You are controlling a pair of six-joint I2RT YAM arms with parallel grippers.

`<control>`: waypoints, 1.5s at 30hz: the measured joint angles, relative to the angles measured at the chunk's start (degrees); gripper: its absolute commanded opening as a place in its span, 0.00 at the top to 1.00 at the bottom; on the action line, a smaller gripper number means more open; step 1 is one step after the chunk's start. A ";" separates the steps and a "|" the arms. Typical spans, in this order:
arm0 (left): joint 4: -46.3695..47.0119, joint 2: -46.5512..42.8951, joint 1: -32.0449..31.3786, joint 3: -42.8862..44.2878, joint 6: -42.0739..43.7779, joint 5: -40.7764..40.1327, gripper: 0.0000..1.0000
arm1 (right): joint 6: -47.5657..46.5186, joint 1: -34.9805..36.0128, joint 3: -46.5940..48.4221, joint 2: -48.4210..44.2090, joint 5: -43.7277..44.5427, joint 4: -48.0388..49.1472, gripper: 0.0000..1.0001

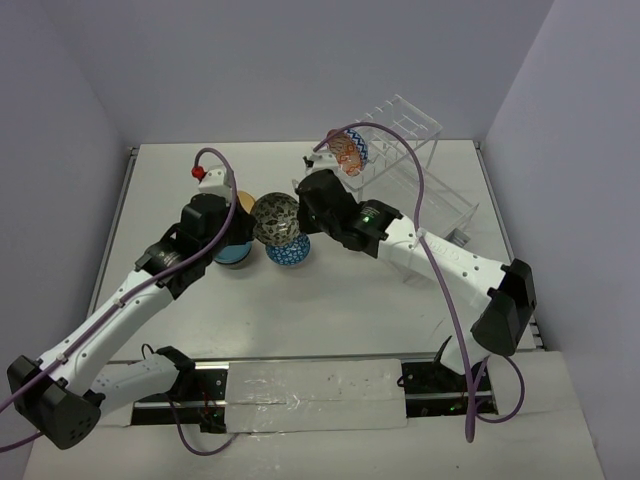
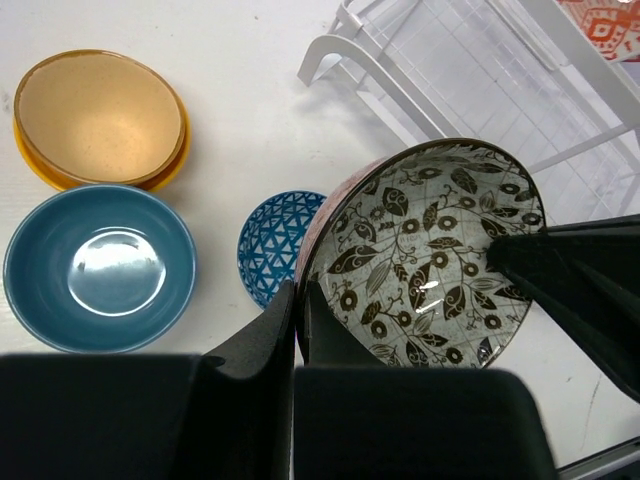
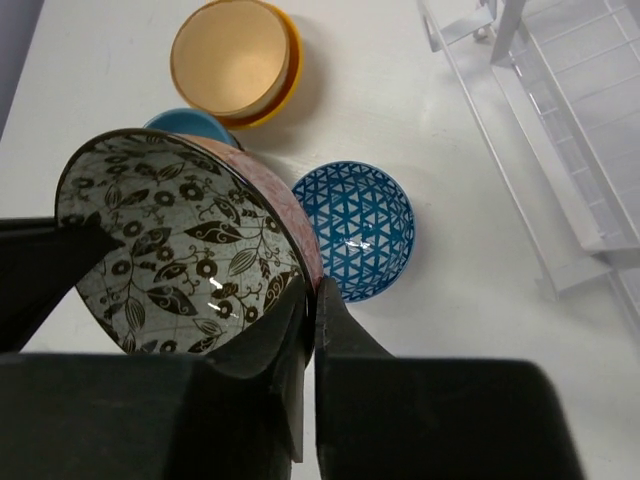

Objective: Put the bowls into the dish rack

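You have both grippers on the same bowl. The leaf-patterned bowl [image 1: 275, 218], cream inside with dark leaves and reddish-pink outside, is held tilted in the air just off the dish rack's [image 1: 412, 160] near-left corner, not in it. Your left gripper [image 2: 300, 300] is pinching one side of its rim, one finger inside the bowl and one outside. Your right gripper [image 3: 312, 300] is pinching the opposite side of the rim the same way. In each wrist view you can see the other arm's dark finger touching the far edge of the bowl.

The blue triangle-patterned bowl [image 3: 355, 230] stands upright on the white table [image 1: 330, 310], on the rack's left side, and in the top view the leaf-patterned bowl partly overlaps it. Farther from the rack on that same left side you have the plain blue bowl [image 2: 100, 265], upright, its glossy floor catching the light. Beside it, the tan bowl [image 2: 100, 118] is nested inside the orange-yellow bowl [image 2: 35, 165], whose rim shows around it.

One bowl is already loaded: the orange-and-blue zigzag bowl [image 1: 348, 150] stands on edge in the rack's upper tier, at its left end. The rack's lower clear tray [image 2: 470, 70] shows through the white wires.
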 measured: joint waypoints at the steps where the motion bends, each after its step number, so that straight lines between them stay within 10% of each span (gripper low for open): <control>1: 0.09 -0.11 -0.07 -0.04 -0.02 0.02 0.95 | 0.02 0.00 0.02 0.00 0.35 0.00 1.00; 6: 0.85 -0.35 -0.22 -0.04 0.04 0.15 0.25 | -0.85 0.13 0.11 0.00 2.97 -0.74 1.00; 9: 1.55 -0.33 -0.22 -0.04 -0.33 0.42 0.03 | -2.47 0.26 0.55 0.00 6.01 -3.37 1.00; 21: 0.70 -0.33 6.93 0.02 -3.17 2.69 0.01 | -16.13 0.24 4.76 -8.39 24.20 -7.54 1.00; 29: -2.67 1.88 19.78 1.36 -1.70 8.81 0.01 | -42.64 -2.05 4.39 -18.21 38.14 12.44 1.00; 45: -2.64 2.47 23.28 -2.36 2.27 9.25 0.01 | -77.61 -14.34 4.22 1.46 33.94 37.53 1.00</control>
